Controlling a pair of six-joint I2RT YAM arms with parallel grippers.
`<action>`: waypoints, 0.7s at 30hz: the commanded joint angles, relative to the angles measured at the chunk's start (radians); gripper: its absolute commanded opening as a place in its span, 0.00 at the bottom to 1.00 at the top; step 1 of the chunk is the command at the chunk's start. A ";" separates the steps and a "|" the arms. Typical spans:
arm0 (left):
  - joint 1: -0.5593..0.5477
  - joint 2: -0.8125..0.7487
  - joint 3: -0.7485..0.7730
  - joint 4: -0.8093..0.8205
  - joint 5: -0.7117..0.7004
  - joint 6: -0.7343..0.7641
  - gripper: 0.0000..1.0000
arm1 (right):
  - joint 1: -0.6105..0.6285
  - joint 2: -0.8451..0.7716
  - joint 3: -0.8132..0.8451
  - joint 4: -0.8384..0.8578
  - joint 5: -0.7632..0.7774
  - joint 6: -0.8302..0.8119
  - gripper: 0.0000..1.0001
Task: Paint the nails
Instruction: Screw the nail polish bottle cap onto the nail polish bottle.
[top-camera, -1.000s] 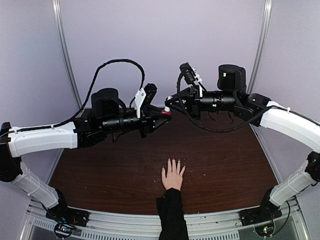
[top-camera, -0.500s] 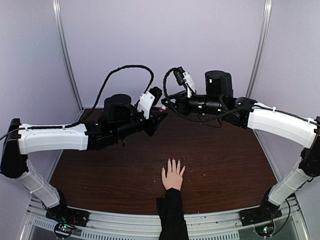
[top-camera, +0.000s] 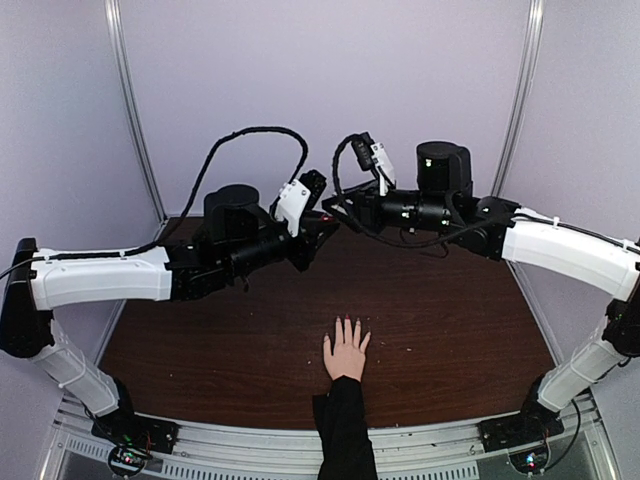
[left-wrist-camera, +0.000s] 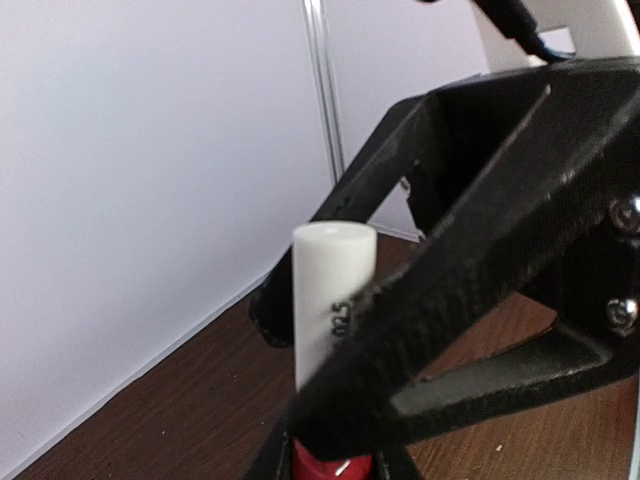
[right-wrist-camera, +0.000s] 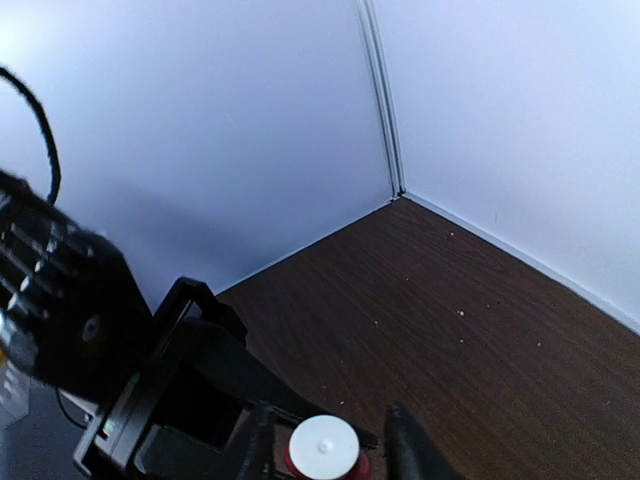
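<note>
While the left claw (top-camera: 323, 224) clamps the red bottle (left-wrist-camera: 330, 466), the right claw (right-wrist-camera: 330, 440) stands open astride its white cap (right-wrist-camera: 322, 447); close squarely, then twist gently.

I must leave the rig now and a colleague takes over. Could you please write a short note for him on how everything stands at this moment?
Tools: the left tool is shut on the small red glass bottle, held up over the far part of the dark brown wooden table. The right tool is open, with one finger on each side of the white cylindrical cap.
Things: the pale human hand in a black sleeve lies flat near the table's front edge.
Done: bottle lifted; the cap is on it.
To do: the nails are too small to judge; probably uncap, then paint.
</note>
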 joint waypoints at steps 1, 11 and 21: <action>0.010 -0.078 -0.019 0.067 0.174 -0.011 0.00 | -0.015 -0.089 -0.041 0.028 -0.114 -0.006 0.46; 0.037 -0.106 -0.034 0.067 0.532 -0.057 0.00 | -0.023 -0.172 -0.044 0.009 -0.334 -0.105 0.58; 0.038 -0.096 -0.003 0.059 0.759 -0.073 0.00 | -0.024 -0.141 0.002 -0.044 -0.567 -0.147 0.50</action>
